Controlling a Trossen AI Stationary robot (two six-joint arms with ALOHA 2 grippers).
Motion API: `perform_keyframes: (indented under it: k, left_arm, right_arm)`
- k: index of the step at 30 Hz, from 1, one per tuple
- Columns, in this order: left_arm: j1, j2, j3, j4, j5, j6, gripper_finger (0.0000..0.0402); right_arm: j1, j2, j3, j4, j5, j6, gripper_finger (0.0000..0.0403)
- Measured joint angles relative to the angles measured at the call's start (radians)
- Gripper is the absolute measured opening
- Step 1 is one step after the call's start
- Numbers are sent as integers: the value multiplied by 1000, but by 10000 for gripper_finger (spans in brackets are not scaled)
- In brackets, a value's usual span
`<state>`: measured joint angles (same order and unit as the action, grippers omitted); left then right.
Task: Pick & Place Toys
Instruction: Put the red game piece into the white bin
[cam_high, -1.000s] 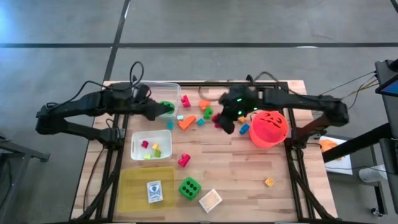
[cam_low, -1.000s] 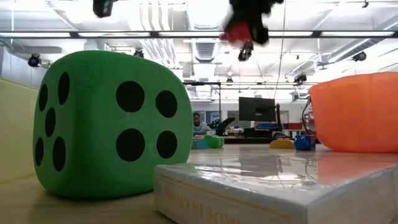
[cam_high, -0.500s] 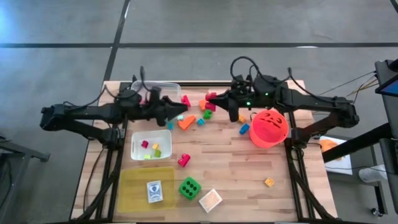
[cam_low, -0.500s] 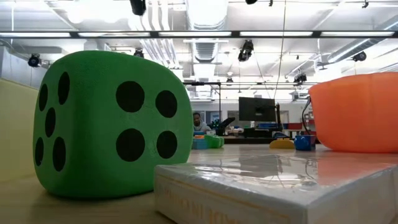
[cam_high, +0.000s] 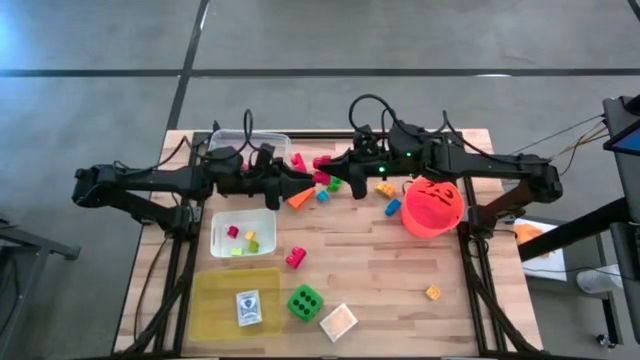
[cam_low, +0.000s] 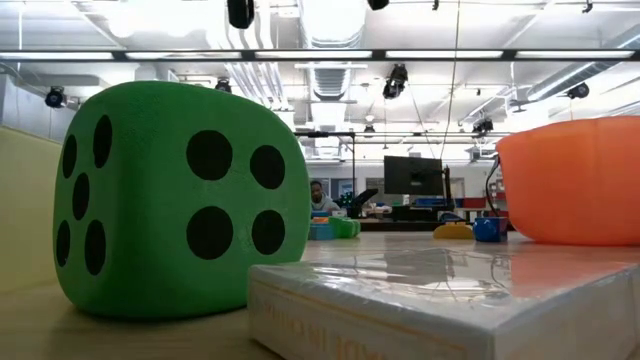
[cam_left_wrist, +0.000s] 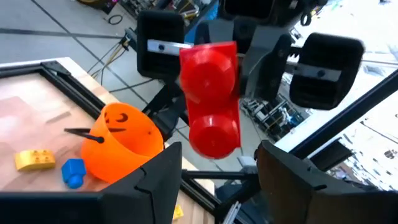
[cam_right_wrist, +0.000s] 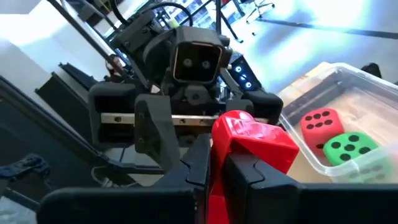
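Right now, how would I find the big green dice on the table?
Start at the yellow tray in the table's near left corner, as seen from above. Just to its right sits the green dice, with a pale flat box beside it. It is the only big green cube with black dots lying out on the bare wood.

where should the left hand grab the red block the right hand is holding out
On the red block's free end, which sticks out past the right hand. The open left hand faces it, so come straight on from that side.
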<state>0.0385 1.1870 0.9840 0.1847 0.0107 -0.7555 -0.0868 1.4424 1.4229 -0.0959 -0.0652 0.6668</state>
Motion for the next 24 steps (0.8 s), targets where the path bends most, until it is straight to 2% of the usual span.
perform_keyframes:
  k: [3, 11, 14, 19, 24]
  left_arm:
    - [-9, 0, 0, -4, 1, -3, 227]
    - [-15, 1, 0, -1, -7, -11, 352]
    - [-15, 1, 0, -1, -7, -7, 378]
    - [-15, 1, -1, 12, -11, -2, 384]
    - [-20, 1, -1, 13, -4, 6, 341]
  right_arm:
    - [2, 20, 22, -2, -19, -9, 14]
    - [11, 70, 79, 6, -41, -10, 14]
    - [16, 93, 100, 2, -46, -11, 14]
    - [26, 134, 139, 2, -55, -7, 14]
    - [32, 158, 164, 5, -64, -10, 14]
